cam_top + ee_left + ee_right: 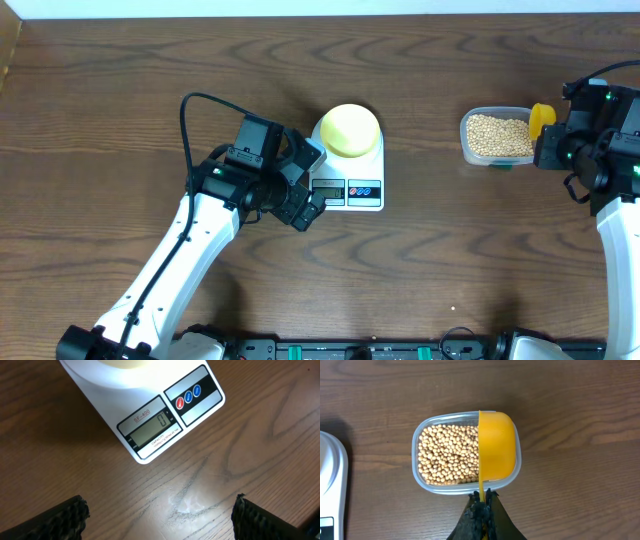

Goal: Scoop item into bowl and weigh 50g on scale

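My right gripper [482,497] is pinching the yellow scoop [496,446] by its handle, with the cup over the right end of the clear tub [415,460]. All the beans [447,455] I can see are in there. Left gripper [160,517] is spread wide and empty, just left of the scale [100,385], which reads 0. The bowl [349,129] on it looks empty, so I'd say all the scooping's left. Dark wood table [120,80], can't see any of the room.

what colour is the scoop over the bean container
Bright orange-yellow. The scoop shows best in the right wrist view, its handle pinched by the right gripper.
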You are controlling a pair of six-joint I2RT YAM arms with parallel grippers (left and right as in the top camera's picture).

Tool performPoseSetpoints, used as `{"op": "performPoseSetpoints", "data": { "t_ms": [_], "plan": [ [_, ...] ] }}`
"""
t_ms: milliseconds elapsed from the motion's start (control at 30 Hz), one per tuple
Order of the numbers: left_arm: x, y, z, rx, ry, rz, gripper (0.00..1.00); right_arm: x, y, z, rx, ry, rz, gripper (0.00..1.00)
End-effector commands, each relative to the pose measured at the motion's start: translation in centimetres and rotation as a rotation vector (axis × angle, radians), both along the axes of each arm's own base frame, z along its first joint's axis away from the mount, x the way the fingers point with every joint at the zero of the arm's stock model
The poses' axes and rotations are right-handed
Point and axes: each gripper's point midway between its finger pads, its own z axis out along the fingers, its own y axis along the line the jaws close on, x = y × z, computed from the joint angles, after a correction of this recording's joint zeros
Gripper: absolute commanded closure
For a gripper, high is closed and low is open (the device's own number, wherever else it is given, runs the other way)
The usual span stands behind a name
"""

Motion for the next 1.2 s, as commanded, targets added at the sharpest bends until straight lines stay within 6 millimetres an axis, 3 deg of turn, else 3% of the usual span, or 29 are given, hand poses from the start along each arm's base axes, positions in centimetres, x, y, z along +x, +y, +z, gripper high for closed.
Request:
{"op": "performPoseSetpoints", "data": {
  "t_ms": [0,833,1167],
  "plan": [
    [-0.1,0.2,-0.1,0.02,-0.007,-0.011,0.06,0.0,-0.1,0.3,-0.017,0.006,0.008,0.99],
    [-0.7,0.5,-0.4,0.031,0.022,-0.012,0.06,-0.3,0.1,-0.5,-0.007,0.04,0.011,0.99],
    [-0.7,0.5,-0.4,0.031,0.022,-0.012,0.06,0.7,0.1,-4.2,0.033,0.137,0.014,0.99]
  ]
}}
